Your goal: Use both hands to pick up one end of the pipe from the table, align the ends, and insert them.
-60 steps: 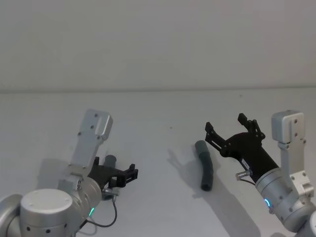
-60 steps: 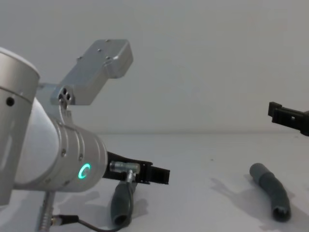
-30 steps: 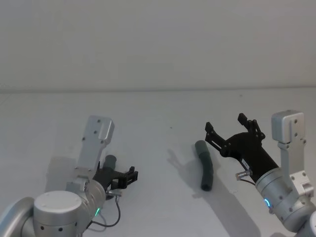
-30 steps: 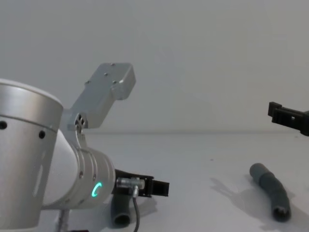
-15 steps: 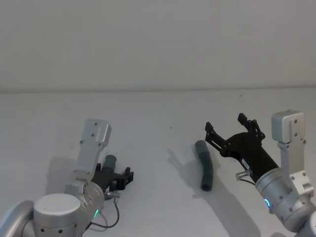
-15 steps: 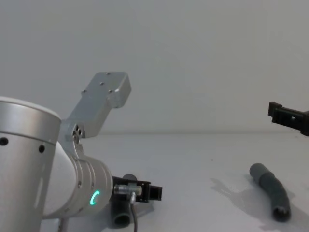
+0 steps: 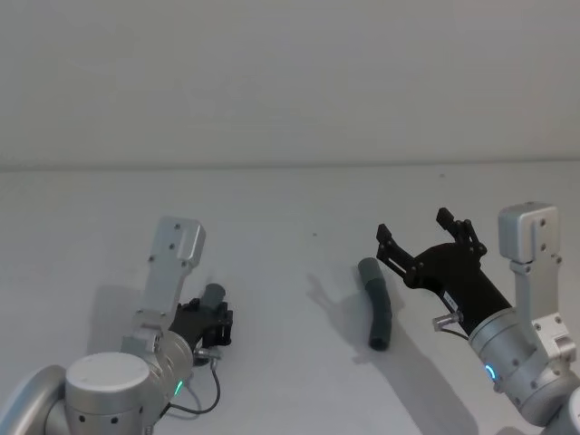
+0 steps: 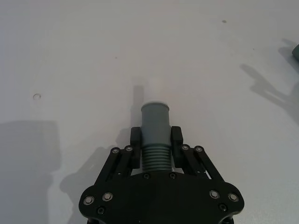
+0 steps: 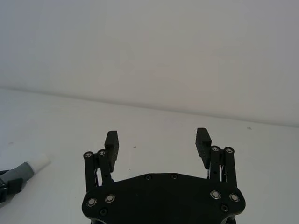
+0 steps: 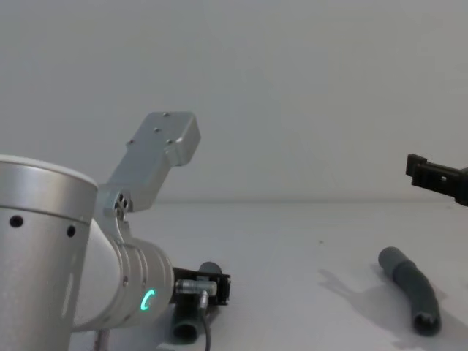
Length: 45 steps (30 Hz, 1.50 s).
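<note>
Looking at the pipe first: it's in two separate pieces, well apart on the white table (image 7: 290, 199).

The left piece (image 8: 155, 126) sits between the fingers of the left tool (image 8: 155, 140), which is clamped on it right where the ribbed body meets the smooth grey cuff. The cuff pokes out past the fingertips and ends in a narrower white tip (image 8: 155, 103). From the head view, that piece (image 7: 214, 294) and the left tool (image 7: 216, 319) are low down on the robot's left, close to the body. In the chest view the left piece (image 10: 186, 322) slopes down from the tool, with its near end down by the table surface; I can't tell if it's actually touching.

The right piece (image 7: 379, 304) just lies on the table on the robot's right, nothing touching it. It's gently curved, and its hollow cuff (image 7: 377, 343) points back toward the robot. The mouth of that cuff (image 10: 424, 322) looks dark in the chest view, and I can't see what's inside.

The right tool (image 7: 414, 227) hangs in the air just beside the right piece, on its outer side, with its fingers spread wide apart and gripping nothing. Its wrist view shows the same gap (image 9: 157, 137), with the white tip (image 9: 39, 161) of the left piece far off at one edge.
</note>
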{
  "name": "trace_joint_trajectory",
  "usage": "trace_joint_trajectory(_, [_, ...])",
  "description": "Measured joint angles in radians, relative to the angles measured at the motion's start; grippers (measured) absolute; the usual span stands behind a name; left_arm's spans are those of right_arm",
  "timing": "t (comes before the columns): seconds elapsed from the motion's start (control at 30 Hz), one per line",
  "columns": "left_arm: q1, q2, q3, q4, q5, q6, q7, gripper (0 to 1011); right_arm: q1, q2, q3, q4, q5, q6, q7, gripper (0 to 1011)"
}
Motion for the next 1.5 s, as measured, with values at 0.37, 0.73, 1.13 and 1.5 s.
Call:
trace_joint_trajectory(0.37, [-0.010,0.002,0.000,0.012,0.011,-0.015,-0.014,325,0.000,0.000,0.000,0.000,0.000,0.000,0.000,1002])
trace_joint_trajectory(0.73, [-0.050,0.047,0.014,0.027,0.023,-0.067,-0.086,323,0.000,0.000,0.000,0.000,0.000,0.000,0.000,1002])
trace_joint_trajectory(1.13, [-0.117,0.136,0.026,0.038,0.011,-0.149,-0.257,323,0.000,0.000,0.000,0.000,0.000,0.000,0.000,1002])
trace_joint_trajectory(1.5, [-0.168,0.219,0.031,0.044,-0.024,-0.206,-0.421,323,0.000,0.000,0.000,0.000,0.000,0.000,0.000,1002])
